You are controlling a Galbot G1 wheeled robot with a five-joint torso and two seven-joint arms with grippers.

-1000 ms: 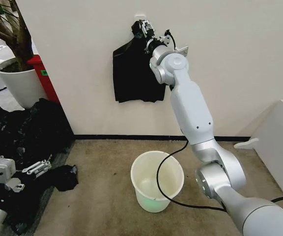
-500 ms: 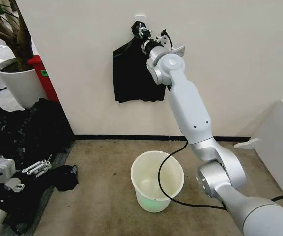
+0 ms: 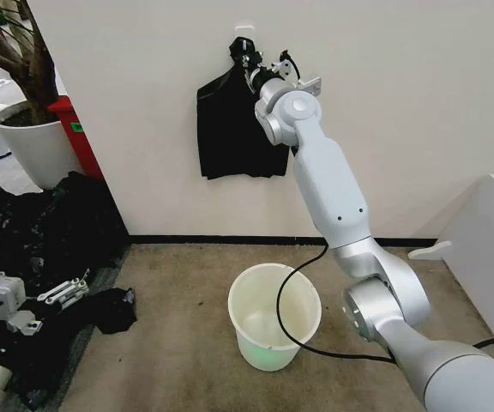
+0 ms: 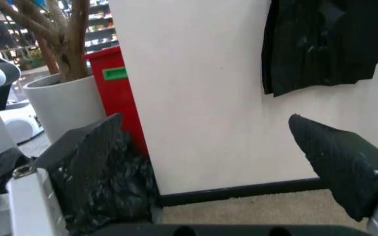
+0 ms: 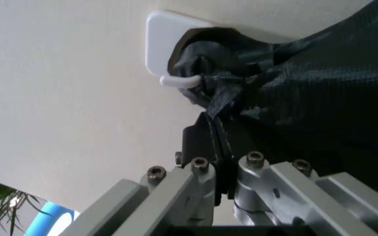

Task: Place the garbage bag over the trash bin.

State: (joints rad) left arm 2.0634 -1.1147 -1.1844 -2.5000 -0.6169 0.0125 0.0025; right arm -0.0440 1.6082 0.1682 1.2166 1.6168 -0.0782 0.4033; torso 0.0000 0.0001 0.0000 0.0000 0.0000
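Plain white wall (image 3: pixel 401 103), black baseboard (image 3: pixel 230 239), brown carpet floor (image 3: pixel 178 360), potted tree (image 3: pixel 24 129).

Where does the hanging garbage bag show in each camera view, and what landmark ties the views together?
Head view: garbage bag hangs high on the white wall, above the trash bin.
Left wrist view: upper right corner, against the same wall.
Right wrist view: its knotted top on a white hook, right tool shut on it.

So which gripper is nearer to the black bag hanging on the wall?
The right. The right gripper is shut on the black bag just under its hook; the left gripper is open, held well above the floor.
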